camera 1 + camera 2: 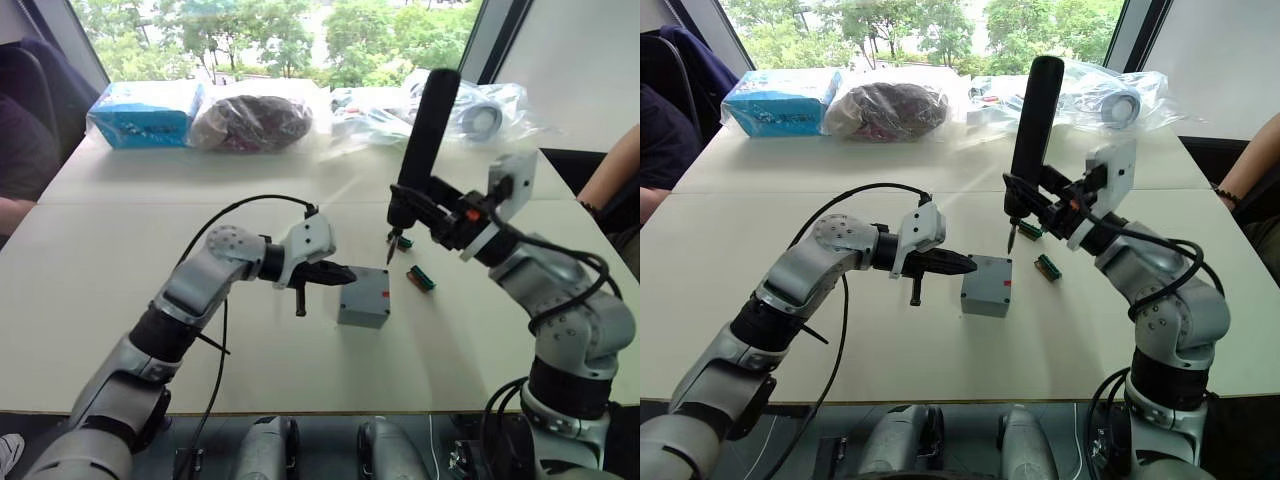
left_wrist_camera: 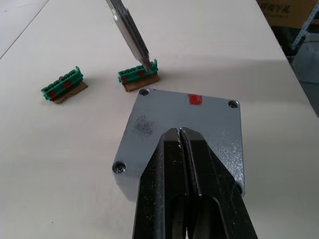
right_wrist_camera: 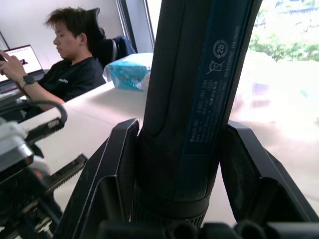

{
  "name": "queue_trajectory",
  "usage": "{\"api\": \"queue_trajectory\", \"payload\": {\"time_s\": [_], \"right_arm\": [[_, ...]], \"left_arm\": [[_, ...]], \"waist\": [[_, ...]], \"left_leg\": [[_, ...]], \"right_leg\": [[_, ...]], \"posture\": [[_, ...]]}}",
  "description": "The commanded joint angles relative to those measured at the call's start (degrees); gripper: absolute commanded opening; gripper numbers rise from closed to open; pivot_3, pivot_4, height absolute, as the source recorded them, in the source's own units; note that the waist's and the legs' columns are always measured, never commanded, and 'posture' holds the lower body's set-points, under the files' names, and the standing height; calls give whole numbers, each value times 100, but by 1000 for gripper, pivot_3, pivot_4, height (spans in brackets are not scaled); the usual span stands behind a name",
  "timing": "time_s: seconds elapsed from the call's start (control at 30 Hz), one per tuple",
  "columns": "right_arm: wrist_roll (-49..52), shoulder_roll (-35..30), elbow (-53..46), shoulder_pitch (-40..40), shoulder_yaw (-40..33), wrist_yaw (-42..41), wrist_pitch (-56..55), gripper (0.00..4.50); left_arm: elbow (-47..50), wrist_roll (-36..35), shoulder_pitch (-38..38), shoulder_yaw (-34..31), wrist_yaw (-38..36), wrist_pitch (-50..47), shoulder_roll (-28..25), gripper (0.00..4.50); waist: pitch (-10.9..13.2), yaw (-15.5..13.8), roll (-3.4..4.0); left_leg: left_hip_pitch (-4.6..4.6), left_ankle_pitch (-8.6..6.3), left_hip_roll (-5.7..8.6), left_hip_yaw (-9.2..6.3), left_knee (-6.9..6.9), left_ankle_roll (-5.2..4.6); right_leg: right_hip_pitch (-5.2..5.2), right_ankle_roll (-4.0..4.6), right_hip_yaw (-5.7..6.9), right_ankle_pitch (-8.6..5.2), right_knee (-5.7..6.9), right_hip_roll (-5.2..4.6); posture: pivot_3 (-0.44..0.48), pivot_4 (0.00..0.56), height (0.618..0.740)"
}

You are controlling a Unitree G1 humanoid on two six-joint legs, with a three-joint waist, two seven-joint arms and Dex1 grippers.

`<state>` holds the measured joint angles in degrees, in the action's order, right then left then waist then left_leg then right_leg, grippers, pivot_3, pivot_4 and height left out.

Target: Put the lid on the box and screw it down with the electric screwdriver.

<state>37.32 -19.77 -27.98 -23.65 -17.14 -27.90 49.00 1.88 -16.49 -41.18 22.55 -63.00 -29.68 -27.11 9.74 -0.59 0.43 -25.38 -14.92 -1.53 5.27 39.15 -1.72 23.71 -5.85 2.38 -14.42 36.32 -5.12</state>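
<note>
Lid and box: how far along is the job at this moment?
Done: the lid sits on the box, with screw heads showing in three corners. In hand: the left gripper, fingers shut, moves above the lid, while the right gripper holds the electric screwdriver upright, its bit above the table beside the box's far corner. Left: driving the screws; whether any is tight cannot be told.

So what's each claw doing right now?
Left gripper: shut, empty, tips hovering over the lid.
Right gripper: shut on the electric screwdriver.
</note>
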Motion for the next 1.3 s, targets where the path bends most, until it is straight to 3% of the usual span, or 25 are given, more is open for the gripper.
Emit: {"api": "queue_trajectory", "payload": {"time_s": [0.03, 0.23, 0.57, 1.3], "right_arm": [[155, 78, -355, 26, -88, 147, -460, 1939], [-22, -27, -255, 270, 146, 126, -823, 1939], [-402, -20, -18, 506, 550, 194, -1389, 1939], [-390, 269, 27, 697, 650, 691, -1807, 1939]], "left_arm": [[-26, -34, -103, 5, -190, 25, 99, 0], [-148, 514, -57, 383, -326, 400, 37, 0], [-2, 534, 43, 307, -335, 285, 65, 0], [101, 535, 119, 304, -329, 213, 17, 0]], "waist": [[0, 1, 0], [0, -8, 0], [0, -10, 0], [-1, -5, -1]], "left_leg": [[0, 0, -2, 0, 0, 0], [0, 0, -4, 0, -1, 0], [2, 0, -5, -2, 0, -1], [4, 0, -10, -2, 0, 0]], "right_leg": [[1, 0, -1, 0, 0, 3], [1, 0, -2, 0, 0, 4], [-1, 0, -3, 0, 0, 4], [-3, 1, -3, 0, 0, 4]], "posture": [[0, 150, 740], [0, 150, 740], [0, 150, 740], [0, 150, 740]]}}
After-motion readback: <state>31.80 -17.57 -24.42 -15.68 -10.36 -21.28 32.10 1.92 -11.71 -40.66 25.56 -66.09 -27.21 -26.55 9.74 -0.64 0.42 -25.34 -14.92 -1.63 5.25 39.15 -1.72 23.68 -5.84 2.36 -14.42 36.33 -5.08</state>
